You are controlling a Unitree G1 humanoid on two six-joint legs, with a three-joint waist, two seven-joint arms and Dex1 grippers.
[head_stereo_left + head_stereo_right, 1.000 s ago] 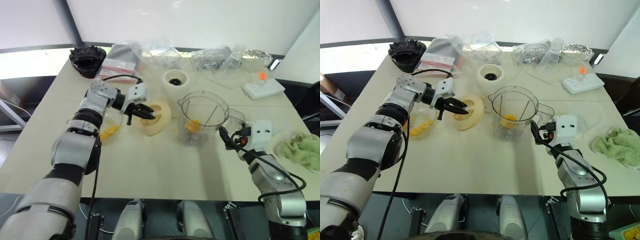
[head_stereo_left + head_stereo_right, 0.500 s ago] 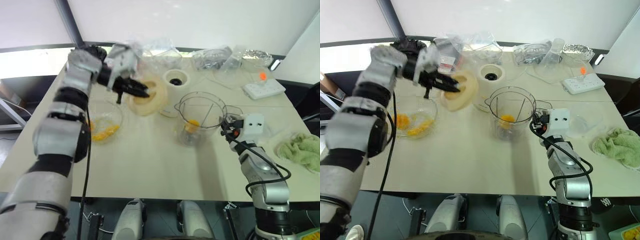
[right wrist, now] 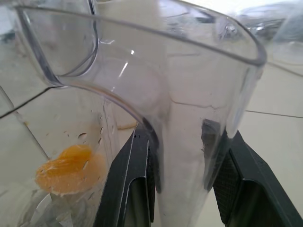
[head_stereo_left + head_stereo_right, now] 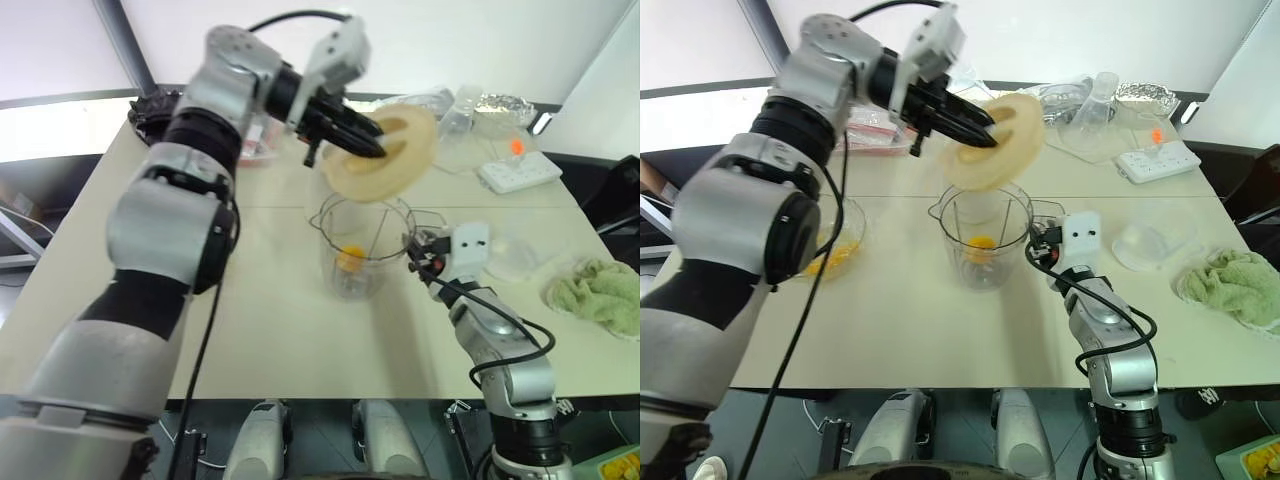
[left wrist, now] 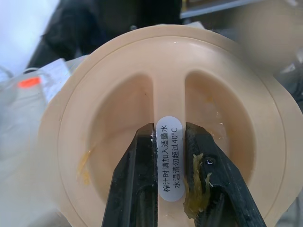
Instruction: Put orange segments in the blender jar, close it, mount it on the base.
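The blender jar (image 4: 354,247) sits mid-frame on the table (image 4: 260,320), with an orange segment (image 4: 349,258) inside. Its handle is pinched by the right gripper (image 3: 177,156). The cream lid (image 4: 385,152) is held tilted just above it, its ridge clamped by the left gripper (image 5: 170,184).

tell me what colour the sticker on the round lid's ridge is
White with black print, clearest in the left wrist view.

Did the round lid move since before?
Yes. The left gripper lifted the cream lid off the table; it hangs tilted above the blender jar.
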